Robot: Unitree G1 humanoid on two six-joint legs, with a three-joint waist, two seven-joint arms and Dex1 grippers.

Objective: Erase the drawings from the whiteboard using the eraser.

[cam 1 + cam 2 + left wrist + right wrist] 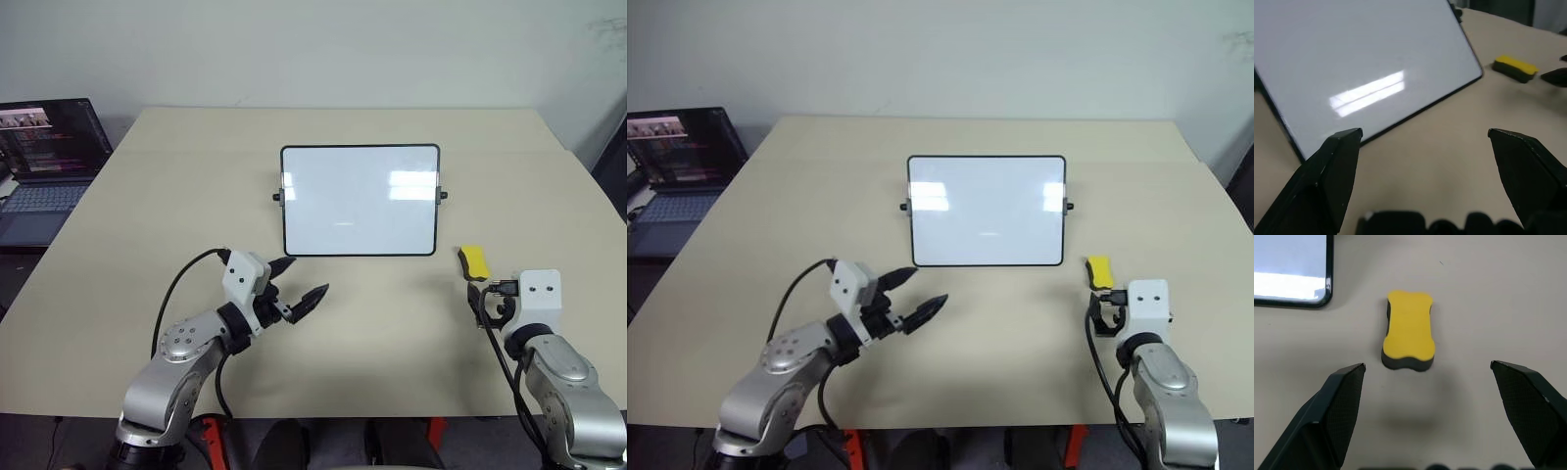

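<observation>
Left arm: bent low over the near part of the desk (411, 333), its left gripper (299, 284) aimed roughly level toward the whiteboard (360, 201); jaws spread wide, holding nothing.
Right arm: low at the near right of the desk, its right gripper (1427, 416) pointing forward and slightly down at the eraser (1409, 330); jaws spread to either side, nothing between them.
Eraser: lying flat on the desk, yellow face up (dark layer beneath), just beside the whiteboard's near right corner, apart from both grippers.
Whiteboard: propped in the middle of the desk, black-framed, glare patches on its face.
Hard to make out: a faint small mark near the board's middle; no digits can be read.
Cut off: a laptop (49, 166) at the far left.
</observation>
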